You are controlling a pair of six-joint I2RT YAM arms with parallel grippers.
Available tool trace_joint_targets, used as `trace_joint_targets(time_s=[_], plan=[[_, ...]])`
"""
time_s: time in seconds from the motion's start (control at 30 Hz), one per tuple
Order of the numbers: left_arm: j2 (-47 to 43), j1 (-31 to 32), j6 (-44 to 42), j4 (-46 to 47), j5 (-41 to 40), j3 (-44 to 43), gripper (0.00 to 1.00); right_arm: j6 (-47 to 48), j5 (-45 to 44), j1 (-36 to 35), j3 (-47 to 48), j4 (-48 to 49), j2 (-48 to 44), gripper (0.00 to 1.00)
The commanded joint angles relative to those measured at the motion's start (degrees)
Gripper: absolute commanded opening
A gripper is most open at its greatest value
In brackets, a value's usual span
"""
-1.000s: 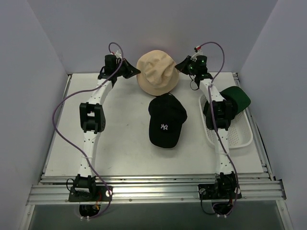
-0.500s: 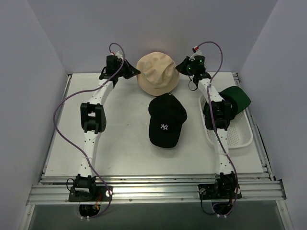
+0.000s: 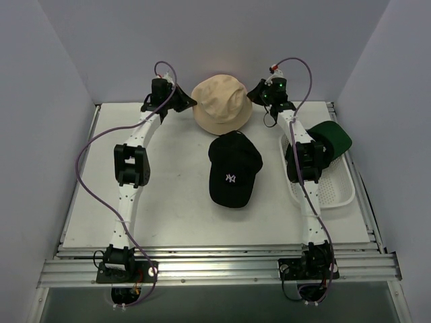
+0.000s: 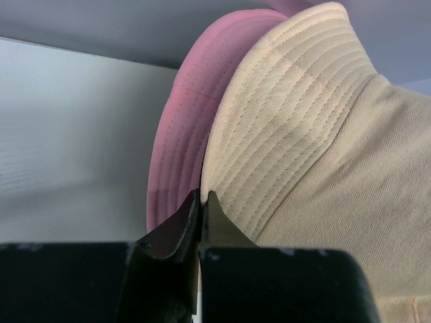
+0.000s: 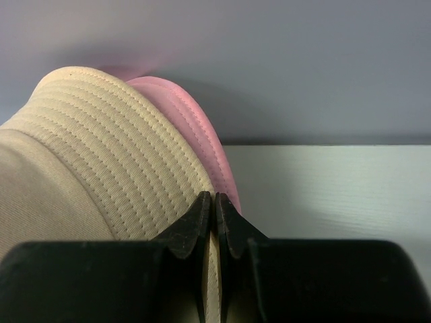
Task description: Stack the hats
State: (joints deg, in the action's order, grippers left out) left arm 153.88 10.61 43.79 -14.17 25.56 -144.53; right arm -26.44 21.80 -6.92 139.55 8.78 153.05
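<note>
The tan bucket hat (image 3: 221, 102) is at the back centre of the table, held between both grippers. My left gripper (image 3: 190, 103) is shut on the left edge of its brim (image 4: 269, 148). My right gripper (image 3: 253, 95) is shut on the right edge of its brim (image 5: 101, 155). A pink bucket hat (image 4: 182, 134) lies right under the tan one, its brim also showing in the right wrist view (image 5: 202, 134); from above it is hidden. The black baseball cap (image 3: 233, 169) with a white logo lies mid-table. The dark green hat (image 3: 331, 137) rests on the tray's far end.
A white perforated tray (image 3: 330, 192) stands at the right side of the table, partly under my right arm. The grey back wall is close behind the held hats. Purple cables loop from both arms.
The tan hat and both grippers have barely moved. The cap and green hat have not moved.
</note>
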Motion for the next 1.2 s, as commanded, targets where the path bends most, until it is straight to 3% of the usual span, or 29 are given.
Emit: trace_joint_targets(time_s=[0.0,0.73,0.9,0.97,1.03,1.17], plan=[[1.60,-1.56,-3.18,-7.01,-6.84,0.30,0.02,3.14,-7.65,1.47,0.29,-5.70,3.83,0.00],[2.12,-0.77,-7.67,-12.64,-10.63,0.21,0.03,2.09,-6.60,1.29,-2.35,-1.93,3.57,0.00],[-4.10,-1.03,-8.10,-7.54,-9.13,5.74,0.15,1.83,-4.58,1.38,-5.77,0.45,0.41,0.00],[-5.08,-1.03,-8.28,-7.53,-9.48,6.10,0.28,1.56,-3.96,1.38,-8.93,2.29,-2.22,0.00],[-5.44,-1.03,-8.63,-8.93,-9.48,5.05,0.35,0.95,-3.43,1.47,-11.47,3.96,-4.42,0.00],[-5.61,-1.03,-9.07,-10.70,-9.13,2.41,0.40,-0.02,-2.99,1.73,-12.19,4.41,-5.83,0.00]])
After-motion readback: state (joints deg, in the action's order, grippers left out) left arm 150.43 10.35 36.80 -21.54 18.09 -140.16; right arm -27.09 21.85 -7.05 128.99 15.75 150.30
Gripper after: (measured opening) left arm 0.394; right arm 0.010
